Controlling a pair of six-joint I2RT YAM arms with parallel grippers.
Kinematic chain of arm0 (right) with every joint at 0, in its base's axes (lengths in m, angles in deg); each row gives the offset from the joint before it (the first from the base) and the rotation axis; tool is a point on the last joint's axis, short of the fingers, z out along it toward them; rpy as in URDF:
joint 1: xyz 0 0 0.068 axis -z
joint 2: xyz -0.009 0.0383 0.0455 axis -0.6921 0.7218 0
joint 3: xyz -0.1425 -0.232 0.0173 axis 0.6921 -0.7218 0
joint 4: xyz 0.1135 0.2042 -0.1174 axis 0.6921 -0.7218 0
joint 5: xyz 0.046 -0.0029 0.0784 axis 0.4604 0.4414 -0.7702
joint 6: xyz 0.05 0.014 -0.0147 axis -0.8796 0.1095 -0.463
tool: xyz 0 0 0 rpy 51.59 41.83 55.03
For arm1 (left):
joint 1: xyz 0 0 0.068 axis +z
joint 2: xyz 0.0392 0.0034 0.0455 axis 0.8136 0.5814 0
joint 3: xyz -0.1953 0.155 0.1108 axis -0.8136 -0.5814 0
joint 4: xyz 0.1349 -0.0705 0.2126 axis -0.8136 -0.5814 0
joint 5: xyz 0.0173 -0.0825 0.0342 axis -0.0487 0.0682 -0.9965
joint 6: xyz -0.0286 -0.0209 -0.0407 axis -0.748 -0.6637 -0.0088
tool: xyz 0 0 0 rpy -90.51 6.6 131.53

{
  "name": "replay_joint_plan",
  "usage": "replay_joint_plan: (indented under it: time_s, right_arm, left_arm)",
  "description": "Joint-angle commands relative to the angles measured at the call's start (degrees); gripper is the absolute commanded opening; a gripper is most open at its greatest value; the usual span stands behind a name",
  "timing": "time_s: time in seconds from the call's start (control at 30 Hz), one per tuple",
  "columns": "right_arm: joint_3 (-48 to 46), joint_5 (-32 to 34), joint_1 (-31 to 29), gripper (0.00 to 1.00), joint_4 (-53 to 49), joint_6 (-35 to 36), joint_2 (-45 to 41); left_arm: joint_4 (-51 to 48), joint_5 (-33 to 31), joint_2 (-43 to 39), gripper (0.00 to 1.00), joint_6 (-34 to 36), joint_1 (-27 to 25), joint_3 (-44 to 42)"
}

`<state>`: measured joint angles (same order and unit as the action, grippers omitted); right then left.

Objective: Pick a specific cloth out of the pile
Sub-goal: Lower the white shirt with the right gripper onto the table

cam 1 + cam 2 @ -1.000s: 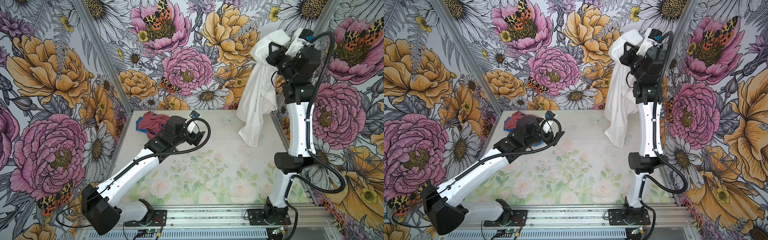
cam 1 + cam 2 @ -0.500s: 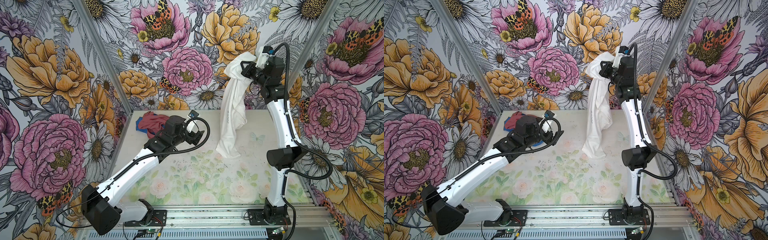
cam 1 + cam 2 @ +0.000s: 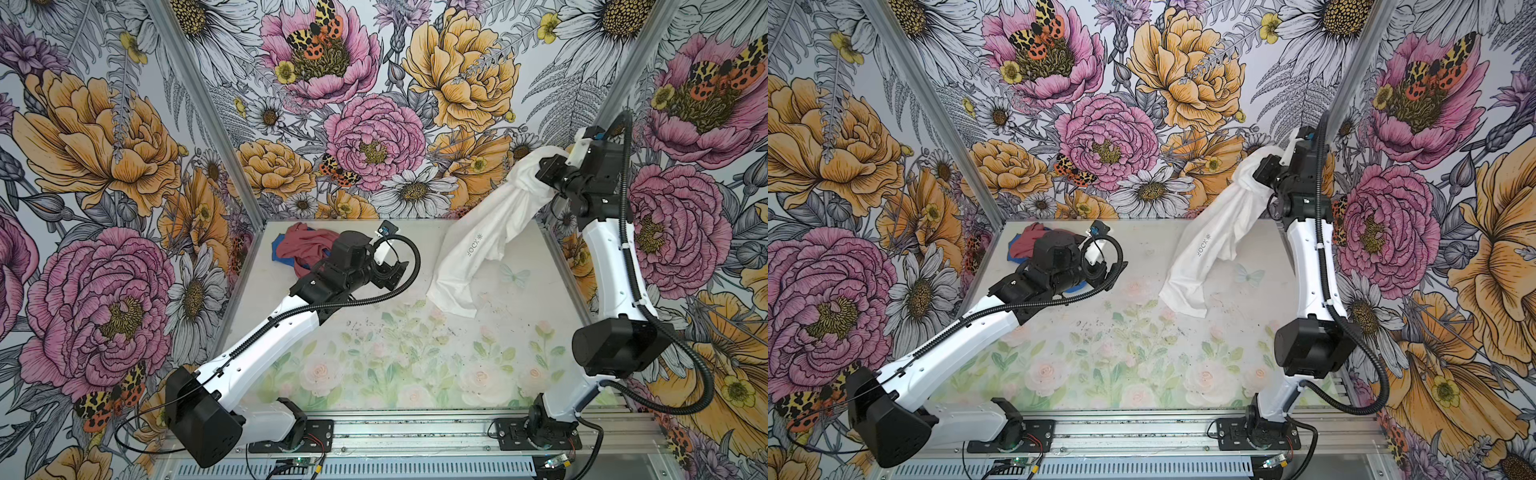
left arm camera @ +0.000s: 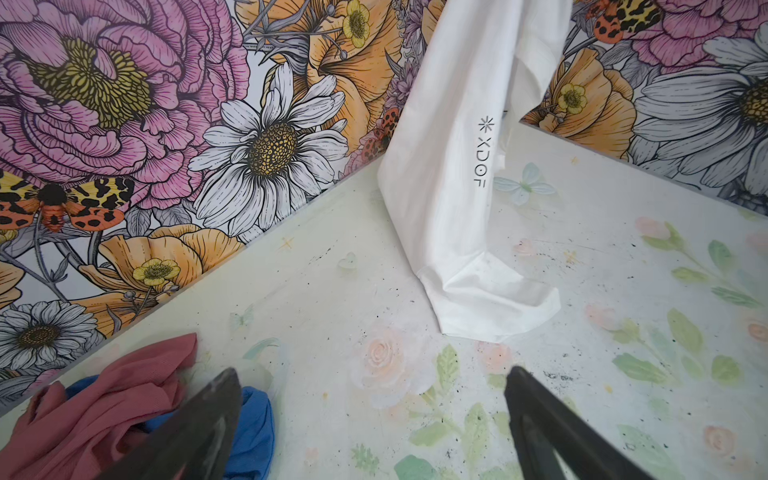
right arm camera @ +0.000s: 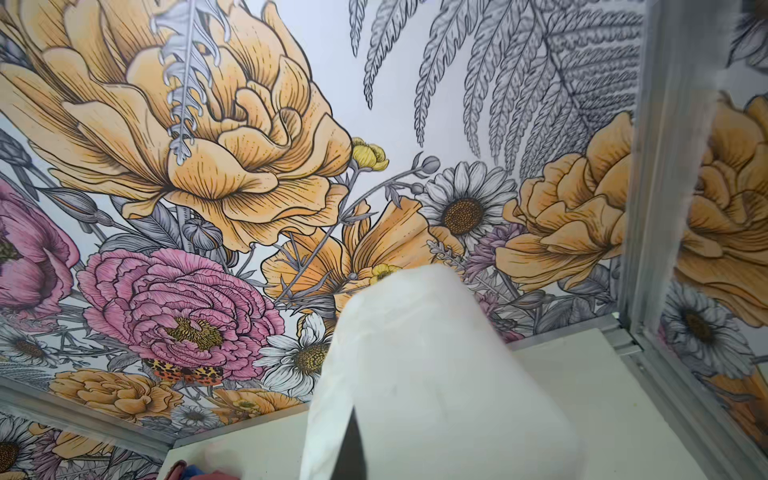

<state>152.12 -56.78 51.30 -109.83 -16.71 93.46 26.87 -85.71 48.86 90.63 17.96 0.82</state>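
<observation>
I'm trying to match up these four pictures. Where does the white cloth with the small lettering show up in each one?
Top views: the white cloth hangs right of centre from the raised right gripper, its lower end on the table.
Left wrist view: upper middle, trailing onto the table.
Right wrist view: lower middle, close and blurred.
Shared landmark: the red and blue pile.
</observation>
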Motion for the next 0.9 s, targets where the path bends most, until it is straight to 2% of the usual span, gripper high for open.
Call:
replay_joint_plan:
  time_s: [0.0,0.1,0.27,0.43,0.53,0.7,0.87]
  right_arm:
    - [-3.53,-0.93,-0.52,0.0,3.27,2.27,-4.04]
    - [-7.05,-4.02,-1.57,0.0,3.42,1.97,-3.71]
    - [-11.2,-6.39,-6.72,0.0,5.71,1.79,-0.45]
    - [-9.7,-12.89,-10.82,0.0,9.8,-3.81,4.4]
    - [-8.72,-13.96,-11.81,0.0,10.49,-6.48,5.63]
    - [-15.14,-10.38,-8.52,0.0,10.45,-7.09,1.48]
    - [-27.35,-7.08,0.0,0.0,10.35,-4.49,-3.47]
  left_arm:
    - [0.51,0.0,0.34,0.99,-0.15,0.54,0.58]
    - [0.51,0.01,0.25,0.99,-0.13,0.53,0.62]
    - [0.47,-0.56,0.34,0.99,0.17,0.46,0.44]
    - [0.47,-0.7,0.43,0.99,0.16,0.45,0.45]
    - [0.43,-0.66,0.47,0.99,0.14,0.41,0.48]
    - [0.43,-0.86,0.51,0.99,0.36,0.19,0.34]
    - [0.43,-0.53,0.54,0.99,0.2,-0.27,0.49]
